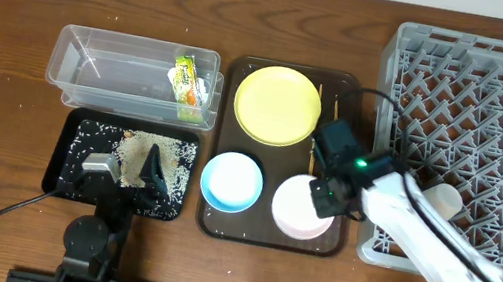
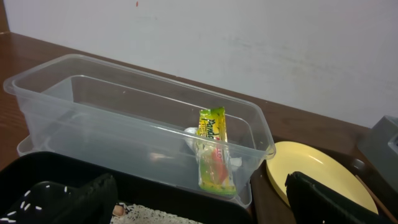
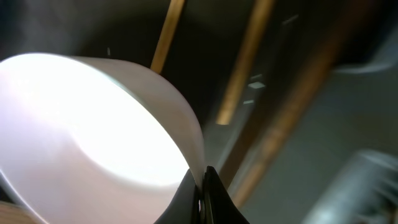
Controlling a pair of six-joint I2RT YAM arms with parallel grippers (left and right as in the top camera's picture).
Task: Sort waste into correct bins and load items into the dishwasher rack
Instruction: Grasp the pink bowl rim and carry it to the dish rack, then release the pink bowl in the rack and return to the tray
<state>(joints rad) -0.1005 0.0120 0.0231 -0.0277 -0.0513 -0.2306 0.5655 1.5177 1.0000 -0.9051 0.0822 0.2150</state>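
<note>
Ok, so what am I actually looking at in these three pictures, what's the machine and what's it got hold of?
It is two robot arms at a table, each ending in two fingers. One picture looks down from above; the other two come from small cameras on the left and right wrists. On the table: a clear tub holding a snack wrapper, a black tray with rice scraps, a brown tray carrying a yellow plate, a blue bowl, a pinkish-white bowl and chopsticks, and a grey dishwasher rack. The right fingers are pinched shut on the pinkish-white bowl's rim; the left fingers hang open above the black tray, holding nothing.
</note>
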